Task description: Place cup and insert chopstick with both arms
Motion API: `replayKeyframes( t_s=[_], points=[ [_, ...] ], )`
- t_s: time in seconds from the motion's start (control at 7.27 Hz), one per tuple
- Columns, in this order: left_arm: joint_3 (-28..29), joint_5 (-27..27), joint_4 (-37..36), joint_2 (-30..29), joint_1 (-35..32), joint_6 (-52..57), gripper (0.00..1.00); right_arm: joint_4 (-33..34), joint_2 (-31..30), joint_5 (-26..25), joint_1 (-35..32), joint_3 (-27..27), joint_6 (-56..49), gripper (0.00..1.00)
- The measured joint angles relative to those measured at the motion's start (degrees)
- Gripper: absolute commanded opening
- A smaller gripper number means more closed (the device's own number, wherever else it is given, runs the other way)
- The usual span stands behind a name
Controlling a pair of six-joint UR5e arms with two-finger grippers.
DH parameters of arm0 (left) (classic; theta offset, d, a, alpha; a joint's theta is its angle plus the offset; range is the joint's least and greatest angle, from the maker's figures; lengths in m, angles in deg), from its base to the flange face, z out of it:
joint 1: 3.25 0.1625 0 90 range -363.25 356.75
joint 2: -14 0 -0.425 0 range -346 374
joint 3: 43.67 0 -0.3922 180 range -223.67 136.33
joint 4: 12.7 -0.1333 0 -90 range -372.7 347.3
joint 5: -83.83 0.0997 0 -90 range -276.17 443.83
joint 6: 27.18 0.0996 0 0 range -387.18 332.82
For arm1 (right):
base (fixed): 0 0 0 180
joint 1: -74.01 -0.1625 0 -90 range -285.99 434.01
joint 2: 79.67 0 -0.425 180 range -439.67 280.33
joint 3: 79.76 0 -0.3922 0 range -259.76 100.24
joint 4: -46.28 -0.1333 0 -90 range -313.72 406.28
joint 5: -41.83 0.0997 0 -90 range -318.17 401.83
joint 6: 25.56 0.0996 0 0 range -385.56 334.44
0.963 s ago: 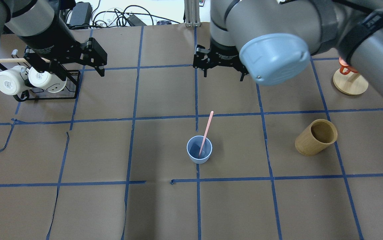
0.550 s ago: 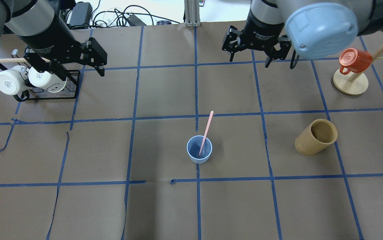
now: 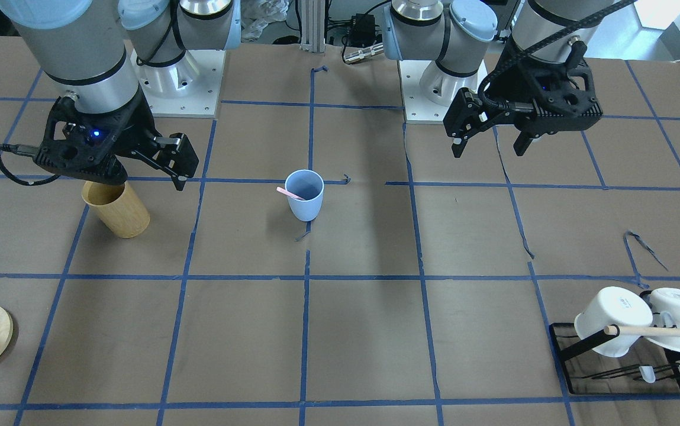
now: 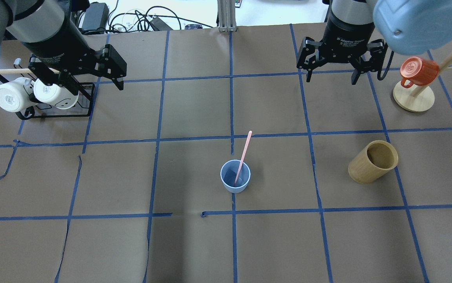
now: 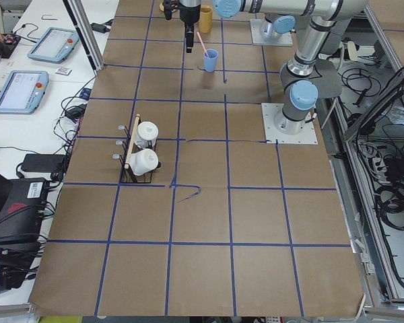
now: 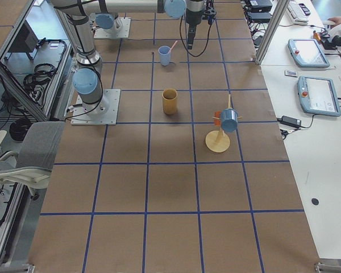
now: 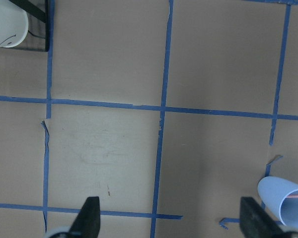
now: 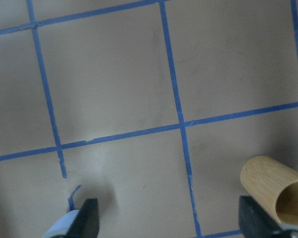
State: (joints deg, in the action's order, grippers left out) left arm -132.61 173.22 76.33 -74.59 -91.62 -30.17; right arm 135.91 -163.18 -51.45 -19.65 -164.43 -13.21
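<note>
Front-facing view: light blue cup (image 3: 306,204) upright mid-desk (image 3: 363,331), with only a short pink end of the chopstick (image 3: 288,193) showing at its rim. Overhead view: the chopstick's full length leans out over the rim. Left tool (image 4: 90,88) and right tool (image 4: 331,79), lettered "Adaptive Gripper", are both splayed, grasping nothing.

Chopstick (image 4: 244,149) in cup (image 4: 234,190), seemingly against far rim.

Overhead from behind, front one facing back, two far-off high end views, wrist ones close and straight down. Mostly overlapping around the cup (image 4: 235,177).
</note>
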Motion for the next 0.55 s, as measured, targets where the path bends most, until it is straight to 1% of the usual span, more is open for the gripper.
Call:
replayKeyframes(
  t_s=[0.55],
  points=[
    [0.0,-0.1,0.0,0.0,0.0,0.0,1.00,-1.2,-0.8,-0.1,1.1,0.0,-9.9,1.00]
  ],
)
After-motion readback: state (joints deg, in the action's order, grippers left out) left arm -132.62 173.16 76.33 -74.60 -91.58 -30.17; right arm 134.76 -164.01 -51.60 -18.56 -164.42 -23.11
